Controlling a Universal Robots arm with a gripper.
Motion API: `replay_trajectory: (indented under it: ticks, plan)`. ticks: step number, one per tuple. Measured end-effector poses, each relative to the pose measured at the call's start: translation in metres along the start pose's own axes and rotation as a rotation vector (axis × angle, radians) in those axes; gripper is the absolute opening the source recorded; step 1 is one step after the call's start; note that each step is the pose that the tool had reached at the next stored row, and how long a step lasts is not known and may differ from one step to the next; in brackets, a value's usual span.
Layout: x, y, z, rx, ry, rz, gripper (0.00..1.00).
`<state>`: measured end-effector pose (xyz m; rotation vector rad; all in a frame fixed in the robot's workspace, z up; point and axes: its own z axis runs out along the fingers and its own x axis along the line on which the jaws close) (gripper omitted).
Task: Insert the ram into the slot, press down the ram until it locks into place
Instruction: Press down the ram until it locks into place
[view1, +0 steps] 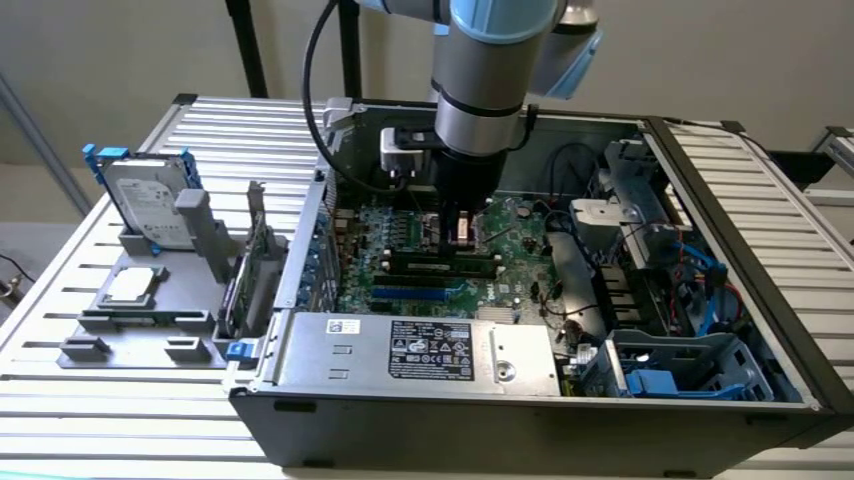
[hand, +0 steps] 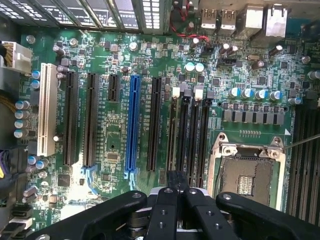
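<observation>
Ram: the green stick (view1: 434, 266) stands on edge in the slot (view1: 497, 262) on the motherboard. It runs across the exterior view, just above the blue slot (view1: 414, 293). From the wrist it is a thin strip (hand: 173, 135), since the camera looks straight down its top edge.

Slot: it looks to be the black memory slot nearest the long expansion slots. Its empty twins (hand: 195, 140) lie parallel just beside it, towards the processor socket (hand: 247, 172).

Seating: I cannot tell from here whether the stick has locked. The end latches are too small to read.

Gripper: it (view1: 462, 238) hangs straight down into the case, right over the stick. The wrist view puts its tip (hand: 175, 176) in line with the stick's near end.

Grip: the fingers (hand: 165, 210) are drawn together into one narrow blade. I would judge that a posture for pushing on a thin edge, not for carrying. Whether they pinch the top edge or only bear on it, I cannot tell.

Arm: upright, so any force goes down along the slot and not sideways against the stick.

Case: the computer case (view1: 534, 400) lies on its side with the panel off, which leaves the board facing up.

Surroundings: the power supply (view1: 427, 350) sits near the front wall. A hard drive (view1: 140, 195) stands in a holder on the slatted table (view1: 134, 420), well apart from the work.
</observation>
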<state>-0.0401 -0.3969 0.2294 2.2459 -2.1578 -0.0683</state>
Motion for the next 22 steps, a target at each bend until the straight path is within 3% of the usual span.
replay_trajectory:
  ticks: [5,15,17,22]
  plan:
    - [0.000,0.0001,0.0042,0.0006,-0.0006,0.000,0.11]
    - [0.000,-0.0036,-0.0366,-0.0067,-0.0012,0.000,0.11]
    - [0.000,-0.0040,-0.0372,-0.0079,-0.0044,0.000,0.11]
    - [0.000,-0.0039,-0.0377,-0.0079,-0.0044,0.000,0.11]
